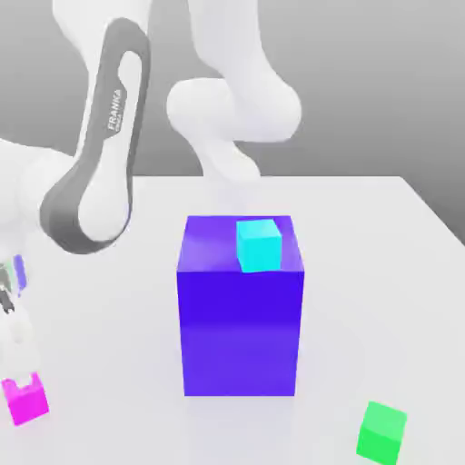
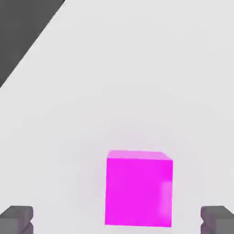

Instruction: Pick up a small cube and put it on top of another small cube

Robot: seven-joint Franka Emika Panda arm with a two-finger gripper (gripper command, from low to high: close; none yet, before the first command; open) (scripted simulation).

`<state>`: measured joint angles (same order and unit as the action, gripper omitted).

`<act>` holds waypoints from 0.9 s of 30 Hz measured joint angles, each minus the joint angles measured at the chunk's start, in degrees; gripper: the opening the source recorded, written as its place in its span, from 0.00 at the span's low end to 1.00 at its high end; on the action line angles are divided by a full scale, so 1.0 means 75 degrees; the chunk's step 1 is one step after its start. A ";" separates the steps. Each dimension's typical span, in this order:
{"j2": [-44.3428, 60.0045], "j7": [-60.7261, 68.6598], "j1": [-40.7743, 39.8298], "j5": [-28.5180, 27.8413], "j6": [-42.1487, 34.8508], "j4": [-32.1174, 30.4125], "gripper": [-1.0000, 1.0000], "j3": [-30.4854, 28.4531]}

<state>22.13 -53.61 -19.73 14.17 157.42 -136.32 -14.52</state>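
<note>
My biggest worry is one finger coming down on top of the pink cube or nudging it sideways across the worktop, since it does not sit quite centred between my fingers. It could also twist as I close. My end effector is spread wide, holding nothing, hovering just above the pink cube near the exterior view's lower left corner. The cyan cube sits on the big blue block; a green cube lies well apart.
</note>
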 joint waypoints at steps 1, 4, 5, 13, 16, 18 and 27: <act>0.0277 0.0102 -0.0124 0.0140 0.0204 0.0060 0.50 0.0145; 0.0714 0.0263 -0.0328 0.0357 0.0534 0.0160 0.00 0.0390; 0.0714 0.0262 -0.0328 0.0357 0.0535 0.0160 0.00 0.0390; 0.0016 -0.0045 -0.0078 -0.0053 0.0011 -0.0007 0.00 0.0053; -0.0586 -0.0127 0.0317 -0.0544 -0.0451 -0.0125 0.00 0.0169; -0.0742 0.0091 0.0747 -0.0790 -0.0579 -0.0143 0.00 0.0556; -0.1371 0.1059 0.2471 -0.1723 -0.0917 -0.0378 0.00 0.2262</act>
<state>11.85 -45.67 -1.20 1.25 150.54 -139.16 2.44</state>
